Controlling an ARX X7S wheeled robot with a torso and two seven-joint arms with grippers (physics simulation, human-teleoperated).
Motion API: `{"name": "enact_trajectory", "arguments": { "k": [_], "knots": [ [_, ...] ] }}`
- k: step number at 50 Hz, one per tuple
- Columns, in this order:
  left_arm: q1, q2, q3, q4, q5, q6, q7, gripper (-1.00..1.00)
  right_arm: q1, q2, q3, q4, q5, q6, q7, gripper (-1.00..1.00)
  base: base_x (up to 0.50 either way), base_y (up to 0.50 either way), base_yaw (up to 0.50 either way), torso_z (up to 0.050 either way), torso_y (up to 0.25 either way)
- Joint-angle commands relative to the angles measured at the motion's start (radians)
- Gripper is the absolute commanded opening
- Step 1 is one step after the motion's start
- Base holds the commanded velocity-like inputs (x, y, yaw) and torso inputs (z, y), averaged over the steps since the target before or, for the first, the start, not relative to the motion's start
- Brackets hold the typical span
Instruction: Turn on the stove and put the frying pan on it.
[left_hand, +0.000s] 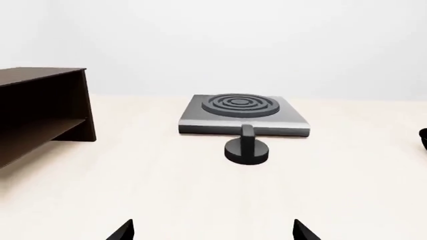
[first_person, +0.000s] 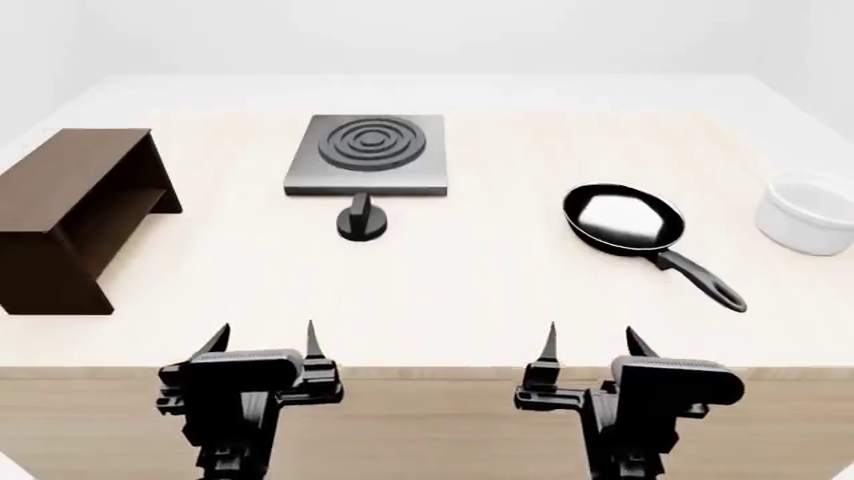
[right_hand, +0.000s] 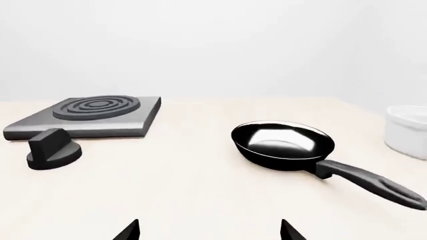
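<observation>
The grey stove (first_person: 367, 152) with its ringed burner lies at the table's back middle, and its black ridged knob (first_person: 362, 219) stands just in front of it. The stove (left_hand: 241, 114) and knob (left_hand: 247, 148) also show in the left wrist view, and both show in the right wrist view, stove (right_hand: 90, 116) and knob (right_hand: 53, 148). The black frying pan (first_person: 622, 218) sits on the table to the right, its handle (first_person: 701, 278) pointing front-right; it also shows in the right wrist view (right_hand: 283, 145). My left gripper (first_person: 264, 340) and right gripper (first_person: 587, 343) are open and empty at the table's front edge.
A brown wooden shelf (first_person: 74, 213) stands at the left of the table, also in the left wrist view (left_hand: 40, 112). A white bowl (first_person: 807, 213) sits at the far right, also in the right wrist view (right_hand: 407, 131). The table's front edge runs just under both grippers.
</observation>
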Motion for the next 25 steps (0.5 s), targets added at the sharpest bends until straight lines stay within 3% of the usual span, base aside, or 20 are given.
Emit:
{"name": "enact_trajectory", "arguments": {
  "k": [1, 25],
  "knots": [
    [-0.018, -0.022, 0.007, 0.068, -0.006, -0.072, -0.031, 1.0, 0.001, 0.024, 0.005, -0.112, 0.033, 0.063, 0.015, 1.0, 0.5, 0.0, 0.0, 0.0, 0.0],
    [-0.011, -0.038, 0.02, 0.054, -0.018, -0.043, -0.061, 1.0, 0.001, 0.046, 0.0, -0.12, 0.068, 0.075, 0.034, 1.0, 0.5, 0.0, 0.0, 0.0, 0.0]
  ]
}}
